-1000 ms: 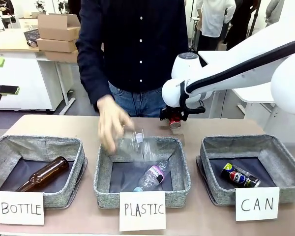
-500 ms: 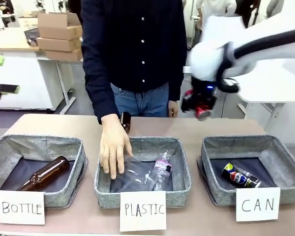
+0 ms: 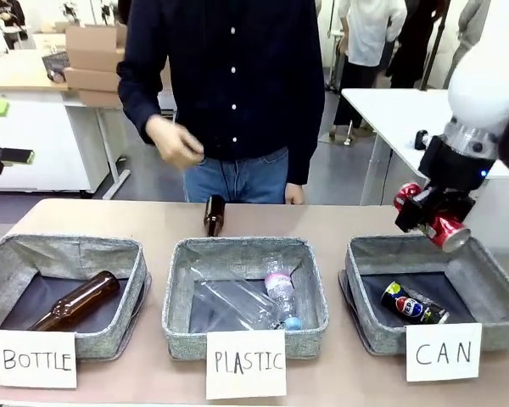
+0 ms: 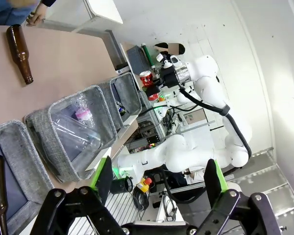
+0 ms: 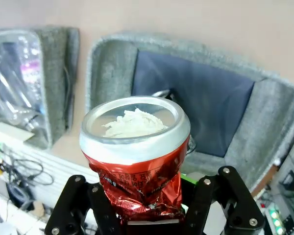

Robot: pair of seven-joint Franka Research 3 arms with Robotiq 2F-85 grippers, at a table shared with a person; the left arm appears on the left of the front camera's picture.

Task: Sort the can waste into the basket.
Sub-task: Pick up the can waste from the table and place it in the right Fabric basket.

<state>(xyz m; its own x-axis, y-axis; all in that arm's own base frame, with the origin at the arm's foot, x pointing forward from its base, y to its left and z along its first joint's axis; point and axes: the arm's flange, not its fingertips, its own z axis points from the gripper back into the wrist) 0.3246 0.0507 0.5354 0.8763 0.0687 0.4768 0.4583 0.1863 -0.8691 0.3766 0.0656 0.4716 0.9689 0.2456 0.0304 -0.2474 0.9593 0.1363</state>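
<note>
Right gripper (image 3: 435,222) clamped on the dented red can (image 3: 439,222), hanging above the CAN basket (image 3: 492,284) at its 12 o'clock rim, black can (image 3: 414,303) lying on that basket's dark floor, left gripper (image 4: 157,183) with fingers spread apart, holding nothing.

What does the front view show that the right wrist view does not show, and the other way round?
Front view alone: the person, the three paper signs, the brown bottle in the BOTTLE basket, another brown bottle on the table. Right wrist view alone: the red can's silver end, close up, dented body below. Both: the right hand shut on the red can above the CAN basket, and the clear plastic bottle.
</note>
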